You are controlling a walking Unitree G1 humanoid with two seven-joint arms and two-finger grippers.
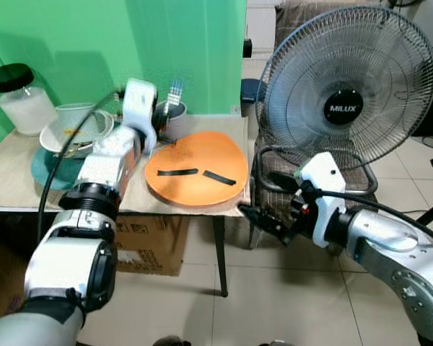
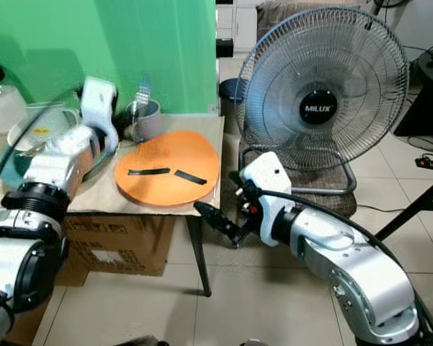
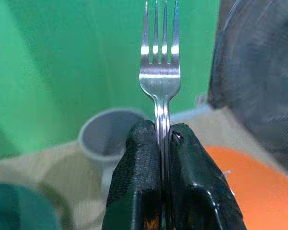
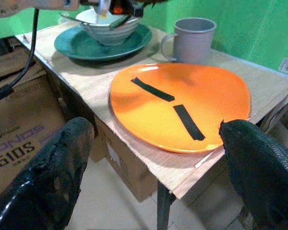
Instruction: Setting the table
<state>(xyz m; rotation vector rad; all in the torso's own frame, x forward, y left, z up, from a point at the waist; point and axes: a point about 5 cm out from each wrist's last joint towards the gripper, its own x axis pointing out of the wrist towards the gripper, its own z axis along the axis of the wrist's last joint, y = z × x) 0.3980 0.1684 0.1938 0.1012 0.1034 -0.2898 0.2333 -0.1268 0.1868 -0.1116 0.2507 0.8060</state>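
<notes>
Fork (image 3: 159, 81) was pinched upright by its handle in the left gripper (image 3: 164, 143), upper left of frame, above the mug (image 4: 191, 39). Right gripper (image 4: 153, 163) hung spread beside the table edge — idle. Judged step: carrying cutlery; next, lowering it beside the orange plate (image 1: 198, 162).

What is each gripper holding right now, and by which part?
The left gripper holds a fork by its handle, tines up. The right gripper is open and holds nothing.
</notes>
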